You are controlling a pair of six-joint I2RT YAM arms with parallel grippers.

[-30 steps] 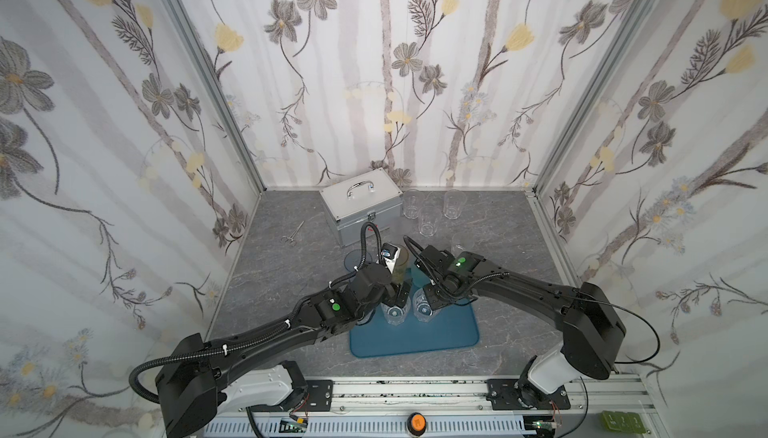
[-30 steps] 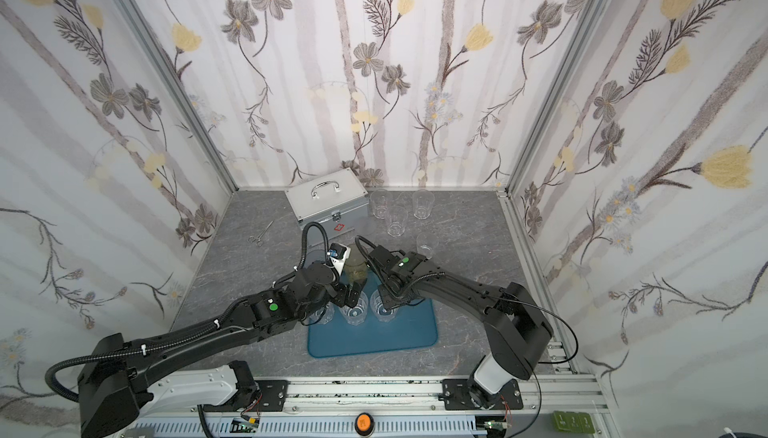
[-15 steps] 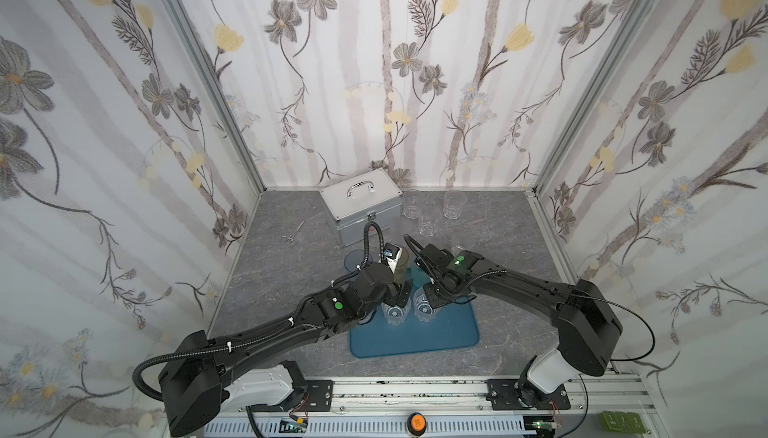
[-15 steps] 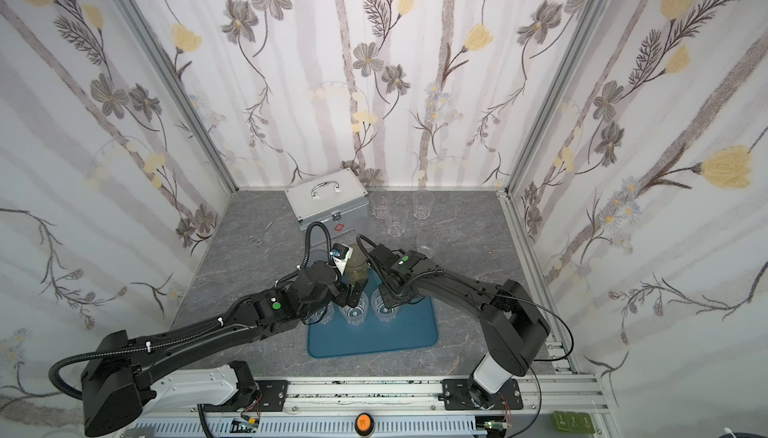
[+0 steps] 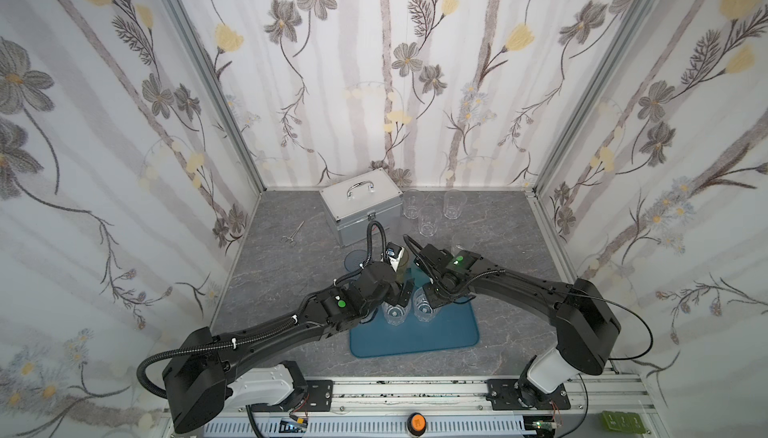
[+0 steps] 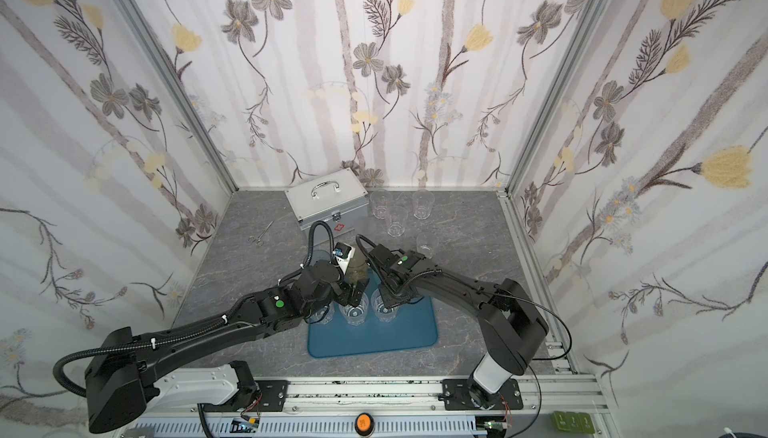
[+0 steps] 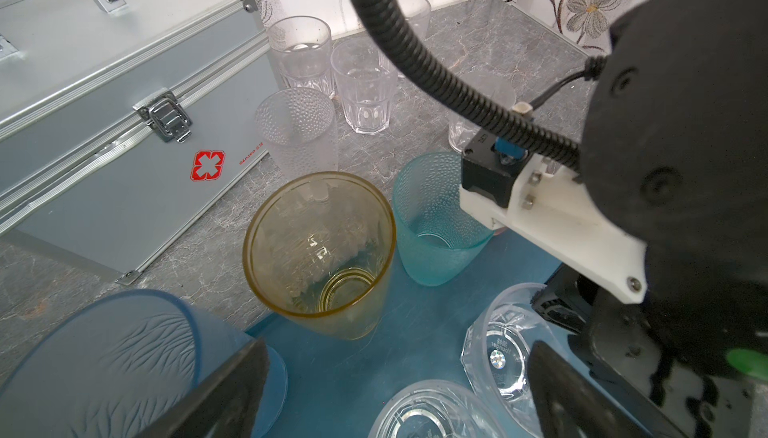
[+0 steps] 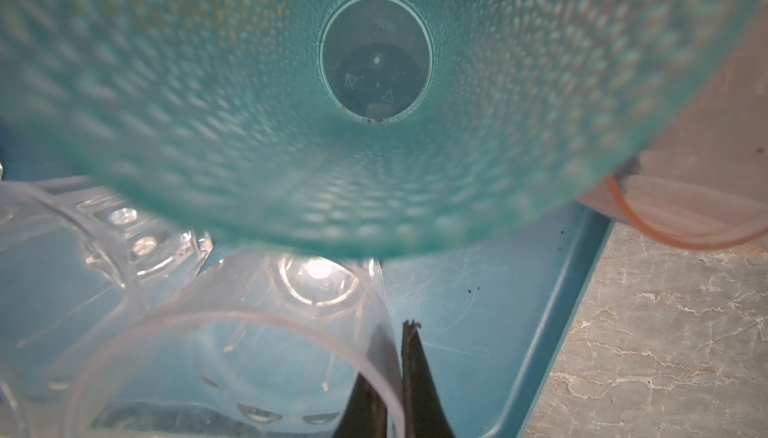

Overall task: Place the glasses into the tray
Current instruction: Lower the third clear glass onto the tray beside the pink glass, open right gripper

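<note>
Three clear faceted tumblers (image 6: 353, 316) stand in the tray (image 5: 449, 338), the right gripper (image 8: 395, 377) pinching the wall of the rightmost tumbler (image 6: 384, 311); yellow tumbler (image 7: 320, 249) and teal tumbler (image 7: 432, 228) sit at its far edge. Left gripper (image 7: 397, 348) hovers wide open, empty. Several clear tumblers (image 5: 428, 220) wait far back beside the silver case (image 5: 361, 207).

Free over the tray's (image 5: 436, 338) near half. Crowded along its far edge by close-packed glasses (image 5: 423, 310) and by both arms (image 5: 519, 288) meeting above. Blocked far back by the case (image 5: 357, 211), and right of it by loose tumblers (image 5: 428, 220). Open bench (image 5: 282, 274) at left and right.
</note>
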